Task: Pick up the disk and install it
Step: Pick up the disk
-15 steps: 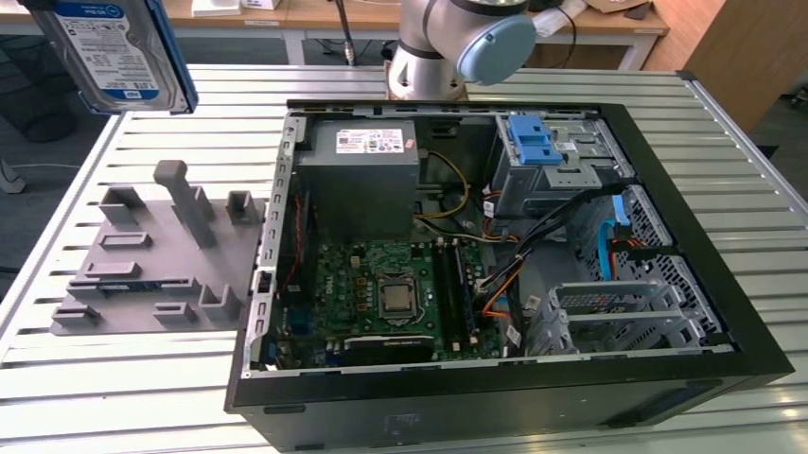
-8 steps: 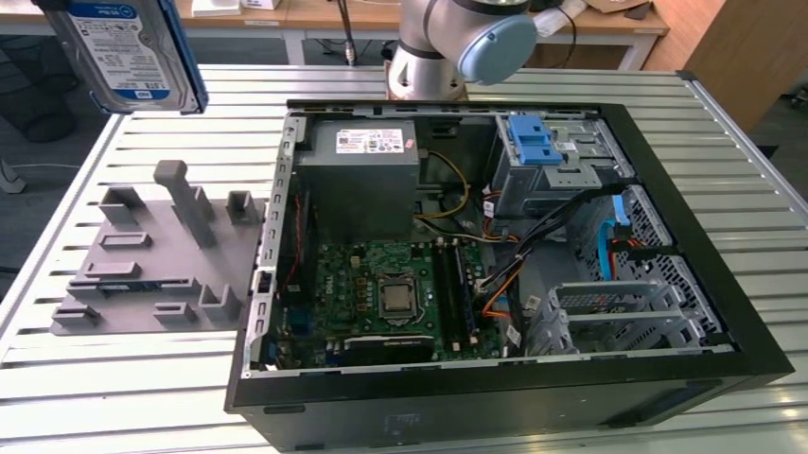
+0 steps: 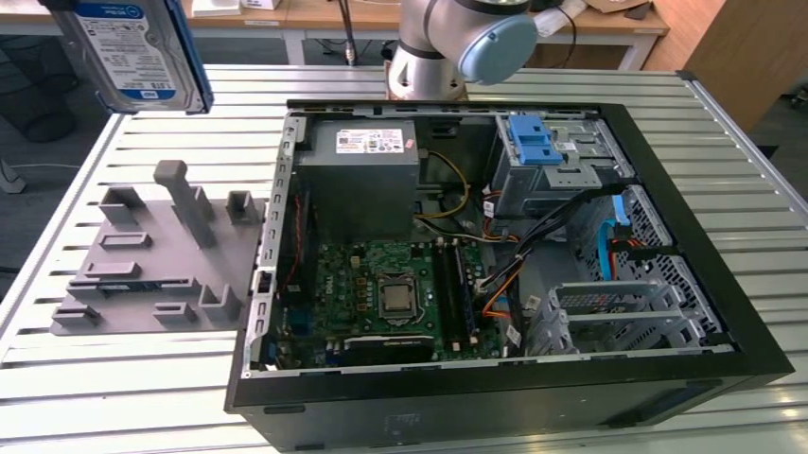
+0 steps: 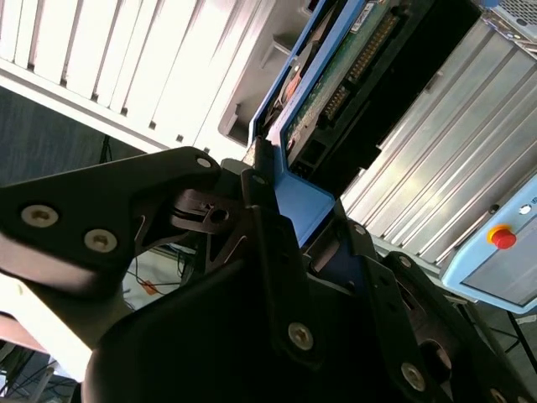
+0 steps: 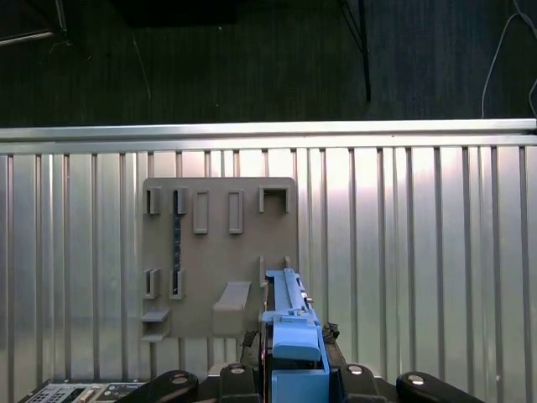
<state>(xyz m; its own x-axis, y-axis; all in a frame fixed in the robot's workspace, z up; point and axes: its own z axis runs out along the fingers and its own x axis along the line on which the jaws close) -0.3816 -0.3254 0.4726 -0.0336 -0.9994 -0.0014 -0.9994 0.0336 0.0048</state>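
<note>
The disk (image 3: 136,52) is hanging in the air at the exterior view's upper left, well above the table (image 3: 114,378). It is standing nearly upright and tilting slightly, with its silver face and white-and-blue label showing. A blue bracket (image 3: 192,57) is framing it. In the second wrist view its green circuit-board side is showing, and the hand (image 4: 306,214) is clamping the bracket's end.

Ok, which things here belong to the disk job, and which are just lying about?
Part of the job:
- disk, clamped in the shut gripper
- open computer case, likely where it goes

Just lying about:
- grey slotted holder on the table
- power supply inside the case
- pendant with a red button
</note>
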